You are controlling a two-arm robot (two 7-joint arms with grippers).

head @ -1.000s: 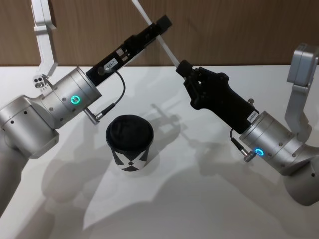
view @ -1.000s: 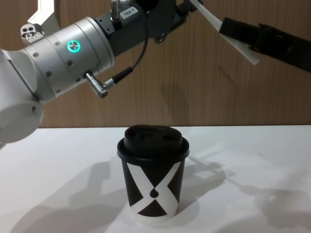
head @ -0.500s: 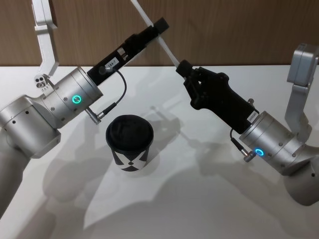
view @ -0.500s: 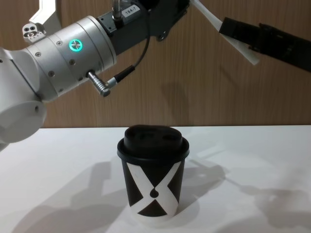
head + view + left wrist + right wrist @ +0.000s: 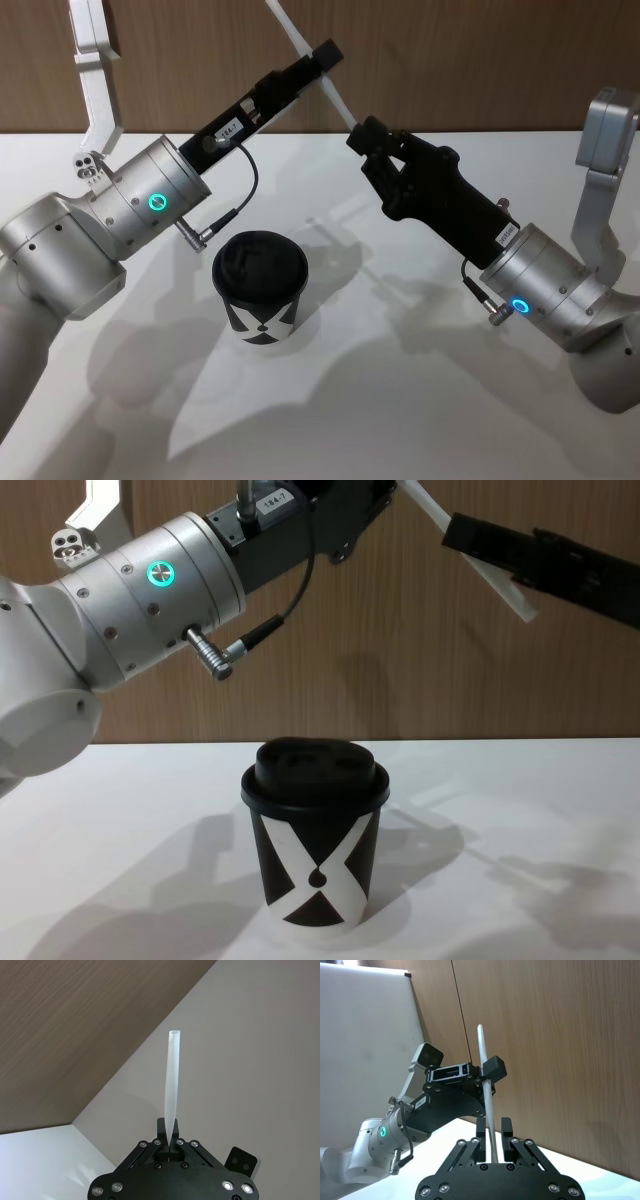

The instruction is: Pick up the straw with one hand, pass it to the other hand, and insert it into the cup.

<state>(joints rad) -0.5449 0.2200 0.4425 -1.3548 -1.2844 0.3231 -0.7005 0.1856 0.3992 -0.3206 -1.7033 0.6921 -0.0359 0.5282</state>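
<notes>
Left end effector [image 5: 322, 52] is pinching the straw [image 5: 338, 100] partway along, fingers pressed together on it. In the left wrist view the upper length is sticking straight out past the fingertips.

Cup [image 5: 260, 285] is sitting upright on the tabletop [image 5: 400, 420] with its lid [image 5: 315, 765] on. It is lying below the left end effector and back toward that wrist, well apart from the straw.

Straw is running on a diagonal: up and away beyond the left end effector, down and rightward from it into the right end effector [image 5: 360, 135].

Right end effector is sitting just beside the left one, lower on the same straw. Its fingers are spread a little with the straw passing between them. The right wrist view is showing a gap beside the straw, so I'm reading it as not clamping. A short lower tip is poking out past it in the chest view.

Judgement: handover is looking done, bar the right arm backing off. What matters next is that the lower tip is lying right of the lid and well above it, with the long axis tilted. The left end effector is the one pinching the straw, so it is needing to swing the straw upright and bring that tip over the lid.
</notes>
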